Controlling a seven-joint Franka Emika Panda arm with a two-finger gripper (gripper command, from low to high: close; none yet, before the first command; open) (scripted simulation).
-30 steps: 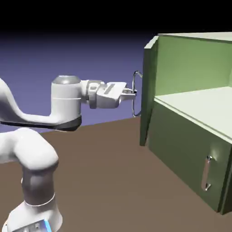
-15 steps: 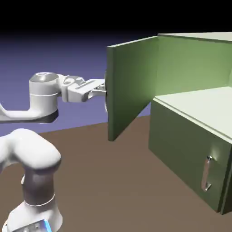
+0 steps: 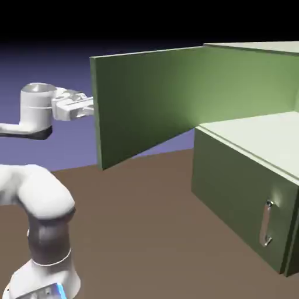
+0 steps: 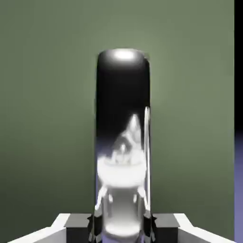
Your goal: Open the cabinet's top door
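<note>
One cabinet (image 3: 245,175) stood at the exterior view's right, with two front panels. The top door (image 3: 146,102) stood swung wide out to the left, its free edge just beside the gripper (image 3: 89,107) and its inner face toward the camera. The lower panel (image 3: 233,204) was shut, with one short silver handle (image 3: 267,223) on it. Above it the pale shelf (image 3: 263,140) lay exposed.

One arm (image 3: 35,198) rose at lower left. The hand met the door's outer side, where the door hid the fingertips. In the hand view, the door's handle (image 4: 123,142) filled the middle as a dark, shiny bar between the two fingers (image 4: 78,223), which were clamped on it, as far as the blur allowed. Bare brown table (image 3: 146,233) lay open below the door and before the cabinet.
</note>
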